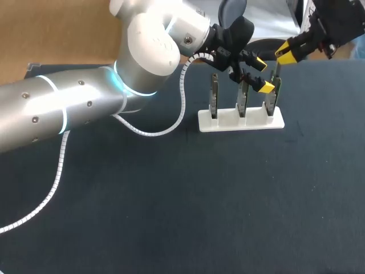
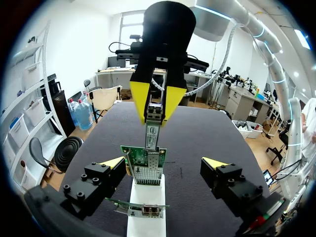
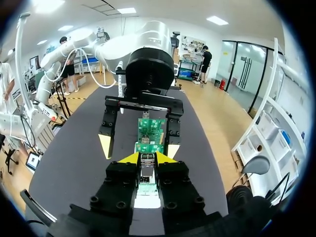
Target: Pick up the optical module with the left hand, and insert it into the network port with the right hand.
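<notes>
The optical module [image 2: 152, 127], a slim silver bar, is pinched between the yellow tips of my right gripper [image 2: 156, 102], which is shut on it. In the right wrist view the module [image 3: 146, 166] lies in the right gripper [image 3: 147, 159] and points at the green network card [image 3: 150, 132]. The module's end meets the port of that card [image 2: 144, 165], the rightmost one on the white stand [image 1: 240, 121]. My left gripper [image 1: 263, 75] is open and holds nothing; its fingers [image 2: 114, 163] stand on either side of that card. The right gripper [image 1: 283, 55] hovers just behind the stand's right end.
Two more upright cards [image 1: 214, 97] stand in the same white stand; one of them [image 2: 142, 209] lies close under the left gripper. The left arm's white coiled cable [image 1: 57, 171] trails over the dark table [image 1: 199, 205].
</notes>
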Motion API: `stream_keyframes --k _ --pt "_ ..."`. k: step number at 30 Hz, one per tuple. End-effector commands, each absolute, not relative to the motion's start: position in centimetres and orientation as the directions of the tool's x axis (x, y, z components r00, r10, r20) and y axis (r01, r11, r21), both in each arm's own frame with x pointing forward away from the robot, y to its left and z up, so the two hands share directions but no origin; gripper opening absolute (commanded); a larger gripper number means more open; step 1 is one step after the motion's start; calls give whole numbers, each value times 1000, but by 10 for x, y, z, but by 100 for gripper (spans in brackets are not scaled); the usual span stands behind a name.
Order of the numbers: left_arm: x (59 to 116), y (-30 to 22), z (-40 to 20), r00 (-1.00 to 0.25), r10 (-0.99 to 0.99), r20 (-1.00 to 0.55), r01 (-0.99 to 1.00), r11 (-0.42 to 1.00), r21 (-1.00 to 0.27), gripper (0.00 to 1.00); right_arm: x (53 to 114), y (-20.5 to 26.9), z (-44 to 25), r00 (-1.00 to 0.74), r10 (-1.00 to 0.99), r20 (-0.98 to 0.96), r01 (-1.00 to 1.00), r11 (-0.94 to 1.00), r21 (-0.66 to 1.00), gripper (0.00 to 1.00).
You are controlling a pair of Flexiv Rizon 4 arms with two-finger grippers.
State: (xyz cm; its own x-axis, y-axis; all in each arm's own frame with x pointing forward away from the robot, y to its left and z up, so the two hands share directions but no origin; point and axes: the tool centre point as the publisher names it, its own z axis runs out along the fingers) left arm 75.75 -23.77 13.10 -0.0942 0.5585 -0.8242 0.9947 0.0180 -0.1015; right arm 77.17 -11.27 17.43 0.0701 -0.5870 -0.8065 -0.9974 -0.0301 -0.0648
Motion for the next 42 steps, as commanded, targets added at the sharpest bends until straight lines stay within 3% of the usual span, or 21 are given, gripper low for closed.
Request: stream_keyframes --k 1,42 --pt "757 -238 132 -96 561 -822 995 21 -102 100 769 -113 176 76 -588 -805 -997 -27 -74 0" --pt "757 -238 132 -96 561 -822 995 21 -102 100 766 -116 169 73 -582 -810 -997 -25 -72 0"
